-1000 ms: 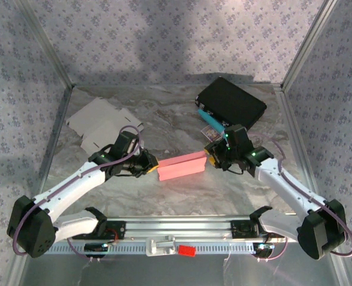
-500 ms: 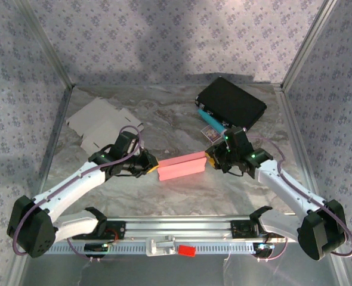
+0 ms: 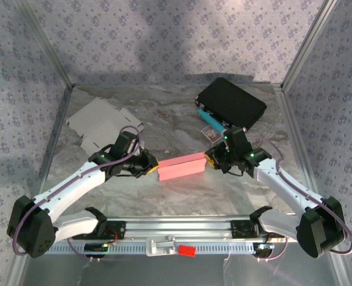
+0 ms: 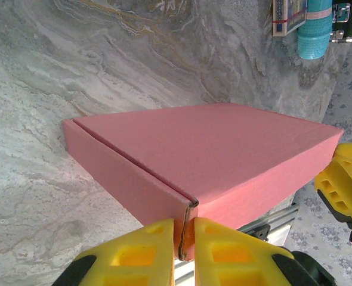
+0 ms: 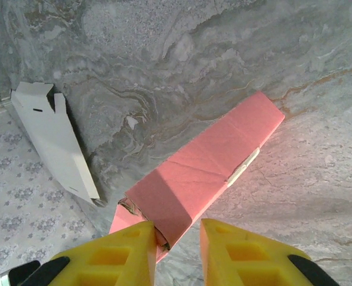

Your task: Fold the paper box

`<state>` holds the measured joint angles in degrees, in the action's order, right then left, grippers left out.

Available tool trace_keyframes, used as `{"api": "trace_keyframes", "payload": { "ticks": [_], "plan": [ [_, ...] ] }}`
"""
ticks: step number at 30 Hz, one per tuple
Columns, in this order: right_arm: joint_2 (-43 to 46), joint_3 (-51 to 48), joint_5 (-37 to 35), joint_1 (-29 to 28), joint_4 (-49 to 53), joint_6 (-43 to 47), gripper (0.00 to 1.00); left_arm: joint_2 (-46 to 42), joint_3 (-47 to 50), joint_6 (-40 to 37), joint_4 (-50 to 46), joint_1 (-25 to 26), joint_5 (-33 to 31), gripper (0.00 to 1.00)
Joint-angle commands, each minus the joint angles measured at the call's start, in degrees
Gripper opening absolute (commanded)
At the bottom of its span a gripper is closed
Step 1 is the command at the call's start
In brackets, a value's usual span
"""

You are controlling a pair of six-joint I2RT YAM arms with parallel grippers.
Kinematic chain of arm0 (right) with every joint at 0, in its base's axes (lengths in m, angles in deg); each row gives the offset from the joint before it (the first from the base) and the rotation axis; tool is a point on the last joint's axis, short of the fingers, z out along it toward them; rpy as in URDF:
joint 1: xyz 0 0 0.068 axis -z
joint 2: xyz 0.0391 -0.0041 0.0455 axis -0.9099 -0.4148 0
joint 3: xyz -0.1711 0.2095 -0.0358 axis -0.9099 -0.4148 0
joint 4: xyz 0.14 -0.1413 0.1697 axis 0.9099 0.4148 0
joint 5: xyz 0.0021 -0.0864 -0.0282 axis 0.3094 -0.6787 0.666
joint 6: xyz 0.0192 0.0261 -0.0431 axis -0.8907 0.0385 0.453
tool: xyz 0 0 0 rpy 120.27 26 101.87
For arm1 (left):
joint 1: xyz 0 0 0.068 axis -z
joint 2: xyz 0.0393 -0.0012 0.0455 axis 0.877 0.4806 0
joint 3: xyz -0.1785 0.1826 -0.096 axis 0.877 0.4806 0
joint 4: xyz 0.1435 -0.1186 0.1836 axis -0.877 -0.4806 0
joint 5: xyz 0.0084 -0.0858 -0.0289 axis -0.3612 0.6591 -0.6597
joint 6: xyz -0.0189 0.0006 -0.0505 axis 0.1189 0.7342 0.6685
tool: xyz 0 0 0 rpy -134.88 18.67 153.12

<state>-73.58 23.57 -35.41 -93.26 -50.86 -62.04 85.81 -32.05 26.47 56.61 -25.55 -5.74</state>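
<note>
The pink paper box (image 3: 181,166) stands closed and upright at the middle of the table, held between both arms. My left gripper (image 3: 150,167) is at its left end. In the left wrist view the box (image 4: 224,155) fills the middle, and my left gripper (image 4: 184,238) is shut on its near corner edge. My right gripper (image 3: 210,158) is at the box's right end. In the right wrist view the jaws of my right gripper (image 5: 177,238) straddle the end corner of the box (image 5: 212,167). The left finger touches the box and the right finger stands apart from it.
A flat white cardboard blank (image 3: 98,122) lies at the back left. A black case (image 3: 231,102) sits at the back right with a teal cylinder (image 3: 210,121) and a small card pack (image 4: 288,15) beside it. A metal rail (image 3: 176,229) runs along the near edge.
My right gripper has narrowed its jaws and shifted slightly left onto the box's right end. The left gripper and the box have stayed put.
</note>
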Motion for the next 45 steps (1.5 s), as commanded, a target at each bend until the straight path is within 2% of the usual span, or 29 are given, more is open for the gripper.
{"api": "trace_keyframes", "payload": {
  "ticks": [1, 7, 12, 19, 23, 26, 28, 30, 31, 33, 38, 45],
  "plan": [
    [-3.8, -1.5, 0.5, -1.0, 14.3, 2.1, 0.25, 0.9, 1.0, -1.0, -3.9, 0.2, -2.1, 0.14],
    [-3.6, 1.8, -0.5, -1.1, 14.9, 4.5, 0.24, 1.7, 0.2, -3.4, -3.4, 0.9, -2.1, 0.14],
    [-1.4, 3.9, -1.7, 0.0, 20.3, 11.6, 0.21, 5.0, -2.8, -11.2, -3.3, 4.9, -2.9, 0.14],
    [8.2, -1.5, -1.5, 5.3, 31.6, 17.2, 0.22, 13.2, -4.9, -18.0, 1.1, 13.4, -1.9, 0.15],
    [12.3, -5.3, -0.6, 9.8, 32.4, 19.0, 0.24, 19.7, -6.7, -19.7, 1.1, 16.1, -1.1, 0.17],
    [12.7, -5.6, -1.1, 10.9, 31.6, 20.1, 0.27, 21.3, -8.5, -19.7, 0.9, 16.5, -0.8, 0.19],
    [12.3, -3.9, -2.8, 10.9, 30.6, 22.0, 0.3, 19.9, -10.0, -18.8, -0.4, 16.6, -2.4, 0.24],
    [11.5, -2.3, -3.0, 10.3, 29.2, 23.4, 0.33, 18.1, -11.3, -17.2, -2.1, 16.0, -5.0, 0.32],
    [10.8, -1.5, -3.0, 10.1, 27.9, 24.3, 0.35, 17.3, -11.4, -15.8, -2.3, 15.1, -5.7, 0.38],
    [8.7, 0.2, -2.9, 9.2, 25.9, 26.5, 0.4, 17.1, -10.8, -12.6, -2.5, 12.0, -5.1, 0.43],
    [1.2, 6.3, -1.5, 7.8, 23.4, 32.2, 0.46, 21.7, -9.9, -7.6, 0.7, 6.7, -1.6, 0.46],
    [-3.4, 14.9, 0.4, 8.0, 23.4, 38.0, 0.51, 30.8, -13.8, -8.0, 5.8, 6.3, 0.9, 0.44]
  ]
}}
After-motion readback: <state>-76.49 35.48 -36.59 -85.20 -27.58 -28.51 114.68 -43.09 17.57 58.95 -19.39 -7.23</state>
